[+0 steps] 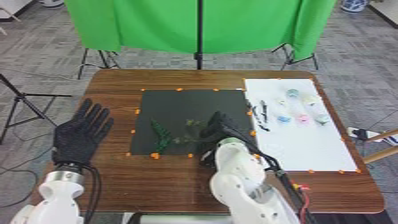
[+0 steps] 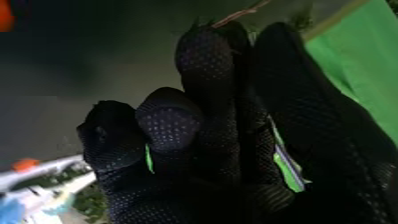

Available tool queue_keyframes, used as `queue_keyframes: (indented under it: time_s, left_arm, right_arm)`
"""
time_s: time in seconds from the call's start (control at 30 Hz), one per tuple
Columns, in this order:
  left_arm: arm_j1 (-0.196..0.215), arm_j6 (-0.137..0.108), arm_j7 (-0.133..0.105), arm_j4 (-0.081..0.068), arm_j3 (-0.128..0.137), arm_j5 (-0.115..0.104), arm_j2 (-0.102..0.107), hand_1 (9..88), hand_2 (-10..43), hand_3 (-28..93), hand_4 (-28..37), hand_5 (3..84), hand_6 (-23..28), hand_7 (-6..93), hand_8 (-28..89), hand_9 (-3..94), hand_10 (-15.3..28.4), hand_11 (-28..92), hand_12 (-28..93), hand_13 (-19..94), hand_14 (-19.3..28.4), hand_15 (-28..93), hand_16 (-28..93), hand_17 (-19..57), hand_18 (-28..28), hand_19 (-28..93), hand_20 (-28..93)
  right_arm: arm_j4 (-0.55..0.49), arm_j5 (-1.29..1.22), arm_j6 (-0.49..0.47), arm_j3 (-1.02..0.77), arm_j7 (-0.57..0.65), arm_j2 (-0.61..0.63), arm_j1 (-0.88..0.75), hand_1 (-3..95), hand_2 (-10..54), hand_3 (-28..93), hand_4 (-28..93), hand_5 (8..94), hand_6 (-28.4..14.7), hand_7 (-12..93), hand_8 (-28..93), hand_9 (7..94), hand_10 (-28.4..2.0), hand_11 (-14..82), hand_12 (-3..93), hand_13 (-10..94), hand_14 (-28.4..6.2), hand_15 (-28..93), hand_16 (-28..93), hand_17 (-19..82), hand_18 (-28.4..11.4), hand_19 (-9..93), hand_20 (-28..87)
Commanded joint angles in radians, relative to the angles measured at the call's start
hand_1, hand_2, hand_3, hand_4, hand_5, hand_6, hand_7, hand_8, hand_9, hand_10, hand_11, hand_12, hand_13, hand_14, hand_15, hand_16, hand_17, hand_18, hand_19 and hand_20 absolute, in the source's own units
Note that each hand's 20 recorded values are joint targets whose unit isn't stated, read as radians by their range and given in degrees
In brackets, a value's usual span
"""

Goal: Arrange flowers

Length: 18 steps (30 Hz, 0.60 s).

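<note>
Tabletop (image 1: 160, 182) of brown wood, with green cloth (image 1: 147, 25) hanging beyond its far edge. On its right side lies a white sheet (image 1: 311, 147), and to the left of that, a dark mat (image 1: 178, 105).

The right arm (image 1: 244, 182) reaches in over the near part; its hand, the right hand (image 1: 222, 130), is at the right part of the dark mat, close to the white sheet. The left hand (image 1: 75, 140) is over the left side of the tabletop, beside the mat, fingers straight and a little spread, holding nothing.

A full green sprig (image 1: 161, 137) lies on the left part of the mat. Sparse greenery (image 1: 191, 123) is between it and the right hand. Slim dark pieces (image 1: 263, 112) lie along the sheet's left side. In the wrist view a thin brown stem (image 2: 244, 12) shows at the tip of the right hand (image 2: 209, 65); whether it is pinched there, I cannot tell.

Small flowers sit on the sheet's far half, among them a pink flower (image 1: 303, 119) and a blue flower (image 1: 284, 119) side by side. Orange bits (image 1: 155, 156) dot the edges of mat and sheet.
</note>
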<state>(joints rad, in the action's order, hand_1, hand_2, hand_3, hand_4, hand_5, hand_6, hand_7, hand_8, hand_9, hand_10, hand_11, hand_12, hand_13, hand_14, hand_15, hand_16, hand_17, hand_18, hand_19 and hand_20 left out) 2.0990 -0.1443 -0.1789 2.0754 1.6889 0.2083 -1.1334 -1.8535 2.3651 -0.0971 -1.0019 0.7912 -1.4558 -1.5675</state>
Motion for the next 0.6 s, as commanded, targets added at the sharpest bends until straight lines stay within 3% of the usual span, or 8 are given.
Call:
queue_keyframes:
  time_s: [0.03, 0.13, 0.2, 0.27, 0.37, 0.43, 0.53, 0.6]
  left_arm:
    - [0.019, -0.005, 0.007, -0.004, 0.002, 0.001, -0.01, 32.7, 13.2, 81, -9.7, 41.1, 5.5, 11.1, -9, 36.5, 12.2, 15, 11, 29, 12.6, 29, -3, -1.9, 12.9, 25, 15]
    - [0.024, -0.004, 0.005, -0.004, 0.003, -0.004, -0.013, 32.2, 12.9, 80, -11.2, 40.9, 5.6, 11.1, -9, 36.5, 12.2, 15, 11, 29, 12.5, 29, -3, -1.7, 12.9, 25, 15]
    - [0.02, -0.002, 0.006, -0.006, 0.002, -0.003, -0.015, 31.8, 12.8, 80, -12.3, 40.7, 5.7, 11.2, -9, 36.4, 12.2, 15, 11, 29, 12.5, 29, -3, -1.6, 12.8, 25, 15]
    - [0.022, 0.001, 0.004, -0.004, 0.004, -0.004, -0.02, 31.7, 12.6, 79, -13.2, 40.6, 5.7, 11.2, -9, 36.4, 12.1, 15, 11, 29, 12.4, 29, -3, -1.6, 12.8, 24, 15]
    - [0.031, 0.003, -0.004, 0.001, 0.01, -0.001, -0.02, 31.6, 12.6, 79, -14.3, 40.6, 5.7, 11.2, -9, 36.4, 12.1, 15, 11, 29, 12.4, 29, -3, -1.6, 12.7, 24, 15]
    - [0.043, -0.005, -0.009, 0.006, 0.018, -0.001, -0.023, 31.4, 12.7, 79, -14.9, 40.6, 5.7, 11.1, -9, 36.4, 12.1, 15, 11, 29, 12.4, 29, -3, -1.6, 12.7, 24, 15]
    - [0.042, -0.002, -0.014, 0.005, 0.018, -0.006, -0.028, 31.2, 12.7, 79, -15.6, 40.5, 5.7, 11.2, -9, 36.3, 12.1, 15, 11, 29, 12.4, 29, -3, -1.5, 12.7, 24, 15]
    - [0.046, 0.001, -0.017, 0.008, 0.021, -0.003, -0.028, 31.0, 12.8, 79, -16.1, 40.5, 5.7, 11.2, -9, 36.2, 12.0, 15, 11, 29, 12.4, 29, -3, -1.5, 12.6, 24, 15]
  right_arm:
    - [-0.021, 0.002, 0.076, 0.014, -0.013, 0.012, -0.021, 47.3, -9.5, 76, -27, 72.6, -5.3, 25, 19, 84.2, -14.3, 32.1, 43.8, 74, -13.9, 69, 43, 49, -25.6, 93, 50]
    - [-0.031, -0.016, 0.088, 0.002, -0.004, 0.017, -0.017, 44.4, -9.5, 79, -26, 71.9, -6.3, 20, 13, 83.8, -14.9, 33.2, 42.1, 74, -14.0, 69, 43, 49, -25.5, 93, 49]
    - [-0.041, -0.026, 0.091, -0.002, -0.004, 0.021, -0.015, 42.7, -9.5, 80, -26, 70.1, -6.6, 19, -4, 83.3, -15.6, 34.3, 40.1, 74, -14.0, 69, 42, 49, -25.4, 93, 49]
    - [-0.056, -0.021, 0.101, 0.0, -0.011, 0.033, -0.017, 40.8, -9.5, 81, -25, 68.4, -7.5, 15, -7, 82.6, -16.5, 36.3, 35.0, 74, -14.2, 69, 42, 49, -25.3, 93, 49]
    - [-0.068, 0.009, 0.096, 0.004, -0.022, 0.052, -0.017, 39.7, -9.5, 80, -25, 67.4, -7.6, 14, -7, 82.2, -16.9, 36.8, 33.2, 74, -14.2, 69, 42, 49, -25.3, 93, 49]
    - [-0.073, 0.022, 0.037, -0.001, -0.019, 0.048, -0.02, 41.3, -9.5, 80, -25, 67.5, -7.6, 14, -7, 82.1, -17.0, 37.1, 32.7, 74, -14.3, 69, 42, 49, -25.2, 93, 49]
    - [-0.095, 0.043, -0.032, 0.003, -0.02, 0.072, -0.031, 46.3, -9.5, 78, -25, 69.0, -7.0, 15, -7, 82.7, -16.1, 33.8, 39.6, 74, -14.3, 69, 42, 49, -25.3, 93, 49]
    - [-0.111, 0.043, -0.084, -0.001, -0.021, 0.083, -0.043, 49.2, -9.5, 76, -24, 70.4, -7.1, 17, 8, 83.5, -15.5, 30.7, 43.9, 74, -14.4, 69, 42, 49, -25.3, 93, 50]
